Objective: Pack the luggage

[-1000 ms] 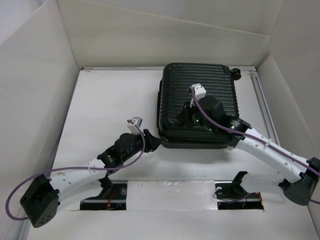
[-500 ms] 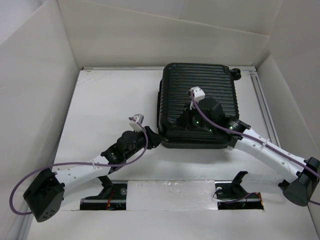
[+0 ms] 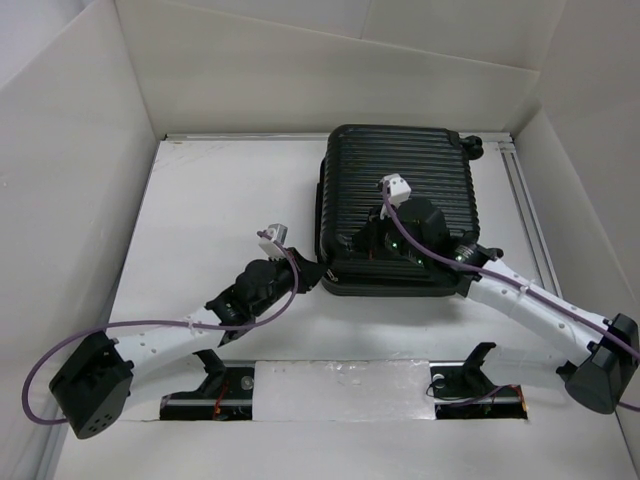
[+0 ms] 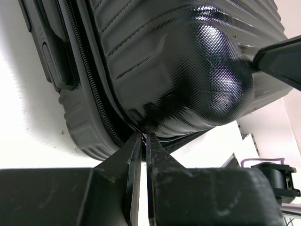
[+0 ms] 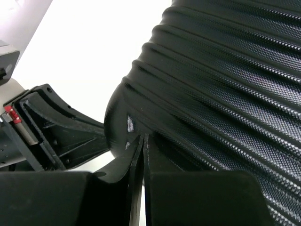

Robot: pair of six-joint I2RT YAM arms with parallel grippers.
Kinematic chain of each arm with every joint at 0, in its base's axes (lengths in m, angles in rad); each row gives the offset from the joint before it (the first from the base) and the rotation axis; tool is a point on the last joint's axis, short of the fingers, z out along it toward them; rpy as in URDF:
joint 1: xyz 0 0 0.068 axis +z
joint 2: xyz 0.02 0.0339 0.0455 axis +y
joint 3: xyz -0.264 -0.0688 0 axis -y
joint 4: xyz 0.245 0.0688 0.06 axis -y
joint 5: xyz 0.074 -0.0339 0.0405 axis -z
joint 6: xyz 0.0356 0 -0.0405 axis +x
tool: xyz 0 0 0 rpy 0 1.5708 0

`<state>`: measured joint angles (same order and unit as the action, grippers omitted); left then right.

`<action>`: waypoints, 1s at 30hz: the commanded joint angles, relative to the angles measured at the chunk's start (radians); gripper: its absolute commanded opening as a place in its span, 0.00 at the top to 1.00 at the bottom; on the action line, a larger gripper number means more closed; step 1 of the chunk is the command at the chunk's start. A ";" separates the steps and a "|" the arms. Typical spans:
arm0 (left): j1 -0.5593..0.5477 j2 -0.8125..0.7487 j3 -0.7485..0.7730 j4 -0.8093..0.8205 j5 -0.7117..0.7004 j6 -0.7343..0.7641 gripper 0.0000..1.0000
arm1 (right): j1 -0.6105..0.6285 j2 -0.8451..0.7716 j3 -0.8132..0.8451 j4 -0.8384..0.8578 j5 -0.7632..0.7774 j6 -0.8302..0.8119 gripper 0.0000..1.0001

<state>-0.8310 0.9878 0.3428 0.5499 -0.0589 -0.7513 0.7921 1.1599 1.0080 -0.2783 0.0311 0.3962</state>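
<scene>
1. Nearest us, the two arm bases sit at the near edge of the white table [image 3: 220, 190], and both arms reach forward and in towards the same object.
2. The left gripper [image 4: 143, 137] is clenched, its two black fingers pressed together with only a hairline slit between them. The tips are right at the near-left corner of the luggage [image 3: 400, 180], down at the seam.
3. The wrist view shows those tips touching the spot where the zipper [image 4: 91, 80] curves round the corner. Whether anything is pinched between them, I cannot tell.
4. Over to the right gripper [image 5: 142, 140], and it is clenched too, fingers tight against each other with nothing visible between them. It sits on top of the ribbed shell, near that same near-left corner, and the tips look to be resting on the grooves.
5. In the right wrist view the left arm's black fingers show just beyond the rounded corner, well above the table.
6. The luggage itself lies flat with its lid down on the far right part of the table. Its ribbed black shell faces up, with the ribs running left to right in the overhead view.
7. At its far right corner a small black wheel [image 3: 472, 147] pokes out, close to the back wall.
8. A metal rail [image 3: 527, 205] runs along the table's right edge, just beside the case.
</scene>
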 commanded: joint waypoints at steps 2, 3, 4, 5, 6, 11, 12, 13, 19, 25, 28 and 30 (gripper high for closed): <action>0.001 -0.014 0.021 0.070 -0.082 0.040 1.00 | -0.020 -0.006 -0.058 0.019 -0.007 0.012 0.92; 0.001 -0.014 0.010 0.070 -0.094 0.040 1.00 | -0.021 -0.006 -0.080 0.019 0.009 0.012 0.92; 0.001 -0.030 0.010 0.070 -0.110 0.040 1.00 | -0.031 -0.006 -0.091 0.019 0.018 0.012 0.93; 0.001 -0.050 -0.001 0.044 -0.140 0.040 1.00 | -0.046 -0.006 -0.103 0.019 0.018 0.023 0.93; 0.010 -0.061 -0.001 0.030 -0.154 0.050 1.00 | -0.047 -0.017 -0.117 0.019 0.018 0.023 0.93; 0.050 -0.144 -0.102 -0.011 -0.156 0.027 1.00 | -0.091 -0.084 -0.210 0.042 0.018 0.044 0.99; 0.050 -0.184 -0.114 -0.039 -0.166 0.027 1.00 | -0.106 -0.098 -0.219 0.051 0.018 0.044 0.99; 0.050 -0.205 -0.125 -0.053 -0.182 0.017 1.00 | -0.125 -0.109 -0.220 0.051 0.009 0.044 0.99; 0.050 -0.331 -0.182 -0.198 -0.240 -0.025 1.00 | -0.168 -0.140 -0.244 0.030 -0.014 0.024 0.99; 0.050 -0.380 -0.228 -0.121 -0.170 -0.037 1.00 | -0.223 -0.160 -0.287 0.030 -0.060 0.015 0.99; 0.050 -0.325 -0.197 -0.048 -0.047 -0.055 0.75 | -0.234 -0.160 -0.287 0.039 -0.069 0.015 0.99; 0.050 -0.288 -0.186 0.011 0.020 -0.080 0.53 | -0.234 -0.169 -0.287 0.039 -0.080 0.015 0.99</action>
<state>-0.7830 0.6712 0.1184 0.4339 -0.1642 -0.8028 0.5900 0.9672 0.7685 -0.1020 -0.1173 0.4522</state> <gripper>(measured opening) 0.419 0.020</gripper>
